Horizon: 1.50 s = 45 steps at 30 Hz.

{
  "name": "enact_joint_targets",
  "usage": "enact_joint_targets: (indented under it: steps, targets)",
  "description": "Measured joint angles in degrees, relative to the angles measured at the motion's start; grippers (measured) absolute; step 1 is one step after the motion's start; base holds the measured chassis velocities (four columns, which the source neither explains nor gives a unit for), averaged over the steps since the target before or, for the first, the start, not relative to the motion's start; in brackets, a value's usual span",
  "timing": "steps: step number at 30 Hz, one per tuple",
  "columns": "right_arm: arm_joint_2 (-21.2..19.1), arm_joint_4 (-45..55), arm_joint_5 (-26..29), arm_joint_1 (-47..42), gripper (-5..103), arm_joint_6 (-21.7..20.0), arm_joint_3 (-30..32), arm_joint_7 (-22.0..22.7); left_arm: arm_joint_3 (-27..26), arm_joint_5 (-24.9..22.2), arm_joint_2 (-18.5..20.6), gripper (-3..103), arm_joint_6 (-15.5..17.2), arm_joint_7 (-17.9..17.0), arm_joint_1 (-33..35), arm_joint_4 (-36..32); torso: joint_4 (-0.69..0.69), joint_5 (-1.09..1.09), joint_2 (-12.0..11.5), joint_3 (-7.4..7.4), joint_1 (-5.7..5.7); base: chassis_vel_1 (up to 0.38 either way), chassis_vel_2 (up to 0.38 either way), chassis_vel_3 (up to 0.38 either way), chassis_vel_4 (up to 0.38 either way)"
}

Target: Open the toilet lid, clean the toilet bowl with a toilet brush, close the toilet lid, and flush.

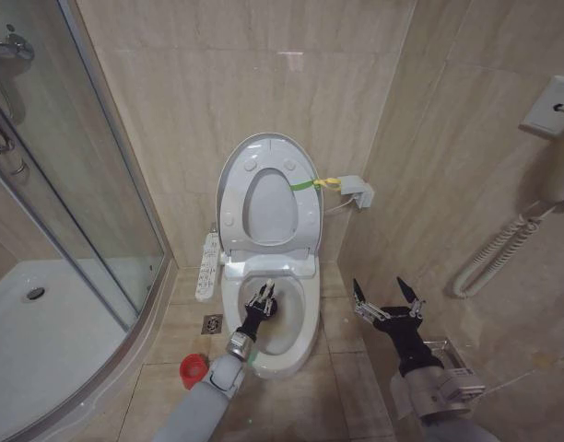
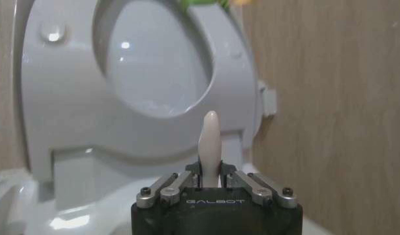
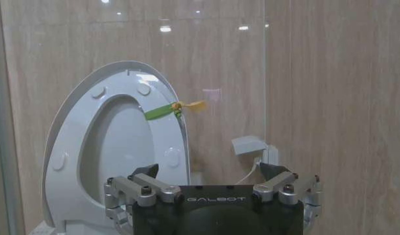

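The toilet lid [image 1: 261, 145] stands raised against the wall, with the ring seat [image 1: 234, 221] up in front of it. My left gripper [image 1: 262, 298] is held level above the toilet bowl [image 1: 307, 308] and is shut on the toilet brush. Its thin white handle [image 2: 209, 134] sticks up between the fingers of the left gripper [image 2: 210, 172]; the brush head is hidden. The red holder [image 1: 193, 370] sits on the floor left of the bowl. My right gripper [image 1: 388, 296] hovers open to the right of the bowl. The right gripper [image 3: 209, 170] faces the lid [image 3: 73, 115] from a distance.
A glass shower enclosure [image 1: 98, 212] and white tray [image 1: 42, 341] fill the left. The long control panel [image 1: 207, 267] hangs beside the toilet. A green strap [image 1: 305, 183] ties the lid toward a wall box [image 1: 358, 192]. A handset with coiled cord [image 1: 503, 244] hangs on the right wall.
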Motion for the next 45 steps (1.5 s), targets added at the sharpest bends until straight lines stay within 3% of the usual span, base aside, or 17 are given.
enact_joint_targets:
  steps: [4, 6, 10, 15, 19, 24, 37, 45]
  targets:
    - [0.0, 0.0, 0.0, 0.0, 100, 0.0, 0.0, 0.0, 0.23, 0.35, 1.02, 19, 1.33, -0.47, 3.08, -7.46, -0.01, 0.01, 0.0, 0.0, 0.0, 0.0, 0.0, 0.0, 0.0]
    - [0.0, 0.0, 0.0, 0.0, 100, 0.0, 0.0, 0.0, 0.23, 0.35, 1.02, 19, 1.33, -0.47, 3.08, -7.46, -0.01, 0.01, 0.0, 0.0, 0.0, 0.0, 0.0, 0.0, 0.0]
    - [0.0, 0.0, 0.0, 0.0, 100, 0.0, 0.0, 0.0, -1.93, 3.35, 2.79, 19, 3.04, -1.54, 8.8, -20.57, 0.0, 0.0, 0.0, -0.01, 0.0, 0.0, 0.0, 0.0, 0.0]
    - [0.0, 0.0, 0.0, 0.0, 100, 0.0, 0.0, 0.0, -3.39, 5.08, 3.67, 19, 3.21, -2.04, 12.47, -25.39, 0.0, 0.0, 0.0, -0.01, 0.0, 0.0, 0.0, 0.0, 0.0]
    - [0.0, 0.0, 0.0, 0.0, 100, 0.0, 0.0, 0.0, -3.89, 5.39, 3.9, 19, 3.15, -2.52, 15.23, -28.01, -0.01, 0.0, 0.0, -0.01, -0.01, 0.0, 0.0, 0.0, 0.0]
    - [0.0, 0.0, 0.0, 0.0, 100, 0.0, 0.0, 0.0, -5.83, 6.9, 3.77, 19, 2.03, -2.47, 16.55, -25.82, 0.0, 0.0, 0.0, 0.0, -0.01, 0.0, 0.0, 0.0, 0.0]
    - [0.0, 0.0, 0.0, 0.0, 100, 0.0, 0.0, 0.0, -8.78, 5.7, 3.41, 19, 2.49, -3.41, 17.51, -26.88, -0.01, -0.01, 0.0, -0.01, 0.0, 0.0, 0.0, 0.0, 0.0]
    - [0.0, 0.0, 0.0, 0.0, 100, 0.0, 0.0, 0.0, -10.74, 3.79, 5.47, 19, 3.83, -4.53, 21.66, -35.65, -0.01, -0.01, 0.0, -0.01, 0.0, 0.0, 0.0, 0.0, 0.0]
